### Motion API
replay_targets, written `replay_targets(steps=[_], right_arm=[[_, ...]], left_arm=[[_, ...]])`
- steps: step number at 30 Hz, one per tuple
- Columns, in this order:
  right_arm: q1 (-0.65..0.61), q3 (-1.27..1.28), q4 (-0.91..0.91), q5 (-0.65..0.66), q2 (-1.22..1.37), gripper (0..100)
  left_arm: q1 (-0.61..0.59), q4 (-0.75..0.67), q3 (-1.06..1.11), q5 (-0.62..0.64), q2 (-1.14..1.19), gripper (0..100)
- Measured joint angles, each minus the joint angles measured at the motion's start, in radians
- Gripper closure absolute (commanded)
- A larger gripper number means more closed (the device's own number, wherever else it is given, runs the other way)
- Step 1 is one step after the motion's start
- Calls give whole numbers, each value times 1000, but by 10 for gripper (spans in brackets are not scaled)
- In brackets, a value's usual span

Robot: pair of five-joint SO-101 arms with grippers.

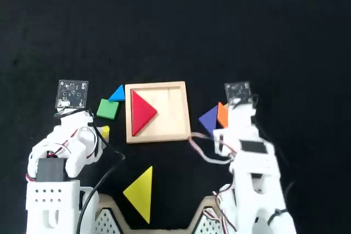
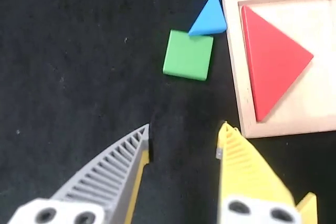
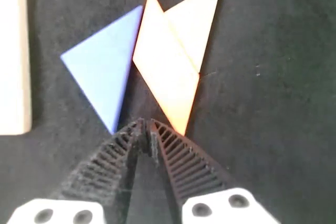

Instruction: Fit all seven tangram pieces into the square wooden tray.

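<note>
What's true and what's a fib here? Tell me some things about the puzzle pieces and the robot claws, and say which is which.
1. The red triangle lies inside the wooden tray. True.
2. The green square is in the tray too. False: it lies outside the tray, next to the light blue triangle.
3. The left gripper is open with nothing in it. True.
4. The right gripper is holding the orange piece. False: it is shut on nothing, with its tips just short of that piece.
5. The big yellow triangle is outside the tray. True.
</note>
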Motion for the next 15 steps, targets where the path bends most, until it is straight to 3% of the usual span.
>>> replay_targets(steps=[4,15], right_arm=[[0,92,-126,0,-78,986],[0,232,-120,0,-430,986]], left_arm=[[0,0,-2,0,0,786],[34,0,-2,0,0,786]])
